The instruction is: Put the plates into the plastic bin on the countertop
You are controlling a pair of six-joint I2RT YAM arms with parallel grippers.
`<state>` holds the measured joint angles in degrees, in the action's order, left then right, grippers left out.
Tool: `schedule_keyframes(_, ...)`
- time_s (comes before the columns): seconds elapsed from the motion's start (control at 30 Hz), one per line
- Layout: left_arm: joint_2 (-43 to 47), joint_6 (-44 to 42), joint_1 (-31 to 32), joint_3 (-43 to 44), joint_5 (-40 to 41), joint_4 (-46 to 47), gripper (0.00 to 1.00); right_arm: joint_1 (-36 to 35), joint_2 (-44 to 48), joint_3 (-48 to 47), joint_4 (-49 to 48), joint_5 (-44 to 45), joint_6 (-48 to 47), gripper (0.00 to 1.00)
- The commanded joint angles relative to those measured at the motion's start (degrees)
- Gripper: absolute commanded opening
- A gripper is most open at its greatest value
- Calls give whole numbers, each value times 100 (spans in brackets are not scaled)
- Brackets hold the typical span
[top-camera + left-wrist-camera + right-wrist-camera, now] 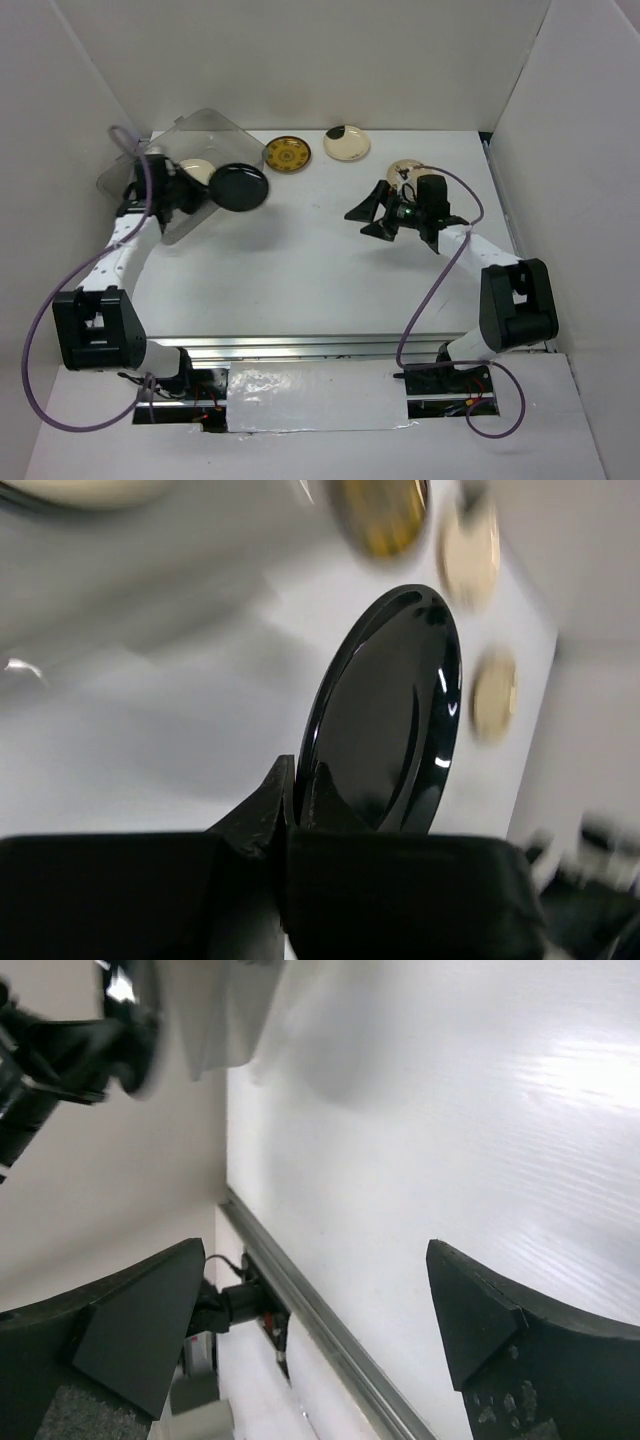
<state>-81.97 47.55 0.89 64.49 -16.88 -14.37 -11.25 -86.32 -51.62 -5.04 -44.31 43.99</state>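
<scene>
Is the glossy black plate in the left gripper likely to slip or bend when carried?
Probably stiff: the black plate holds its round shape though the left gripper pinches only its rim. Its glossy surface shows sharp highlights, so it may slip. It looks like glazed ceramic, thus likely breakable if dropped.

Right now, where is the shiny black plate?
The black plate is on the left of the top view, pinched in the left gripper at the edge of the clear bin, near the gold plate.

A crinkled silver foil strip lies at 6 o'clock along the near edge. One purple cable loops at 8 o'clock, and another trails at 4 o'clock. White walls close off 9, 12 and 3 o'clock.
</scene>
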Motion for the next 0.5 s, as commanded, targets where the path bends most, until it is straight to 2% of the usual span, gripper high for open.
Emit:
schedule_keyframes(0.0,384,895,-1088,-269,800,829,0,193,370,459,-191,125,-188,100)
schedule_keyframes(0.03,314,1070,-1447,-296,827,1231,0,202,405,520,-138,160,-241,100)
schedule_keyframes(0.13,-352,1125,-1757,150,801,1384,0,202,608,766,-173,195,-294,100)
schedule_keyframes(0.27,-1747,897,-1776,1389,1284,483,0,193,897,1179,-314,142,-277,100)
schedule_keyframes(0.37,-2303,774,-1794,2136,1521,-168,0,202,1170,1303,-173,221,-364,100)
schedule_keyframes(0.4,-2392,765,-1767,2486,1852,-406,0,219,1292,1303,-121,222,-391,100)
schedule_keyframes(0.47,-2525,712,-1741,2647,1987,-593,6,254,1459,1286,20,169,-435,100)
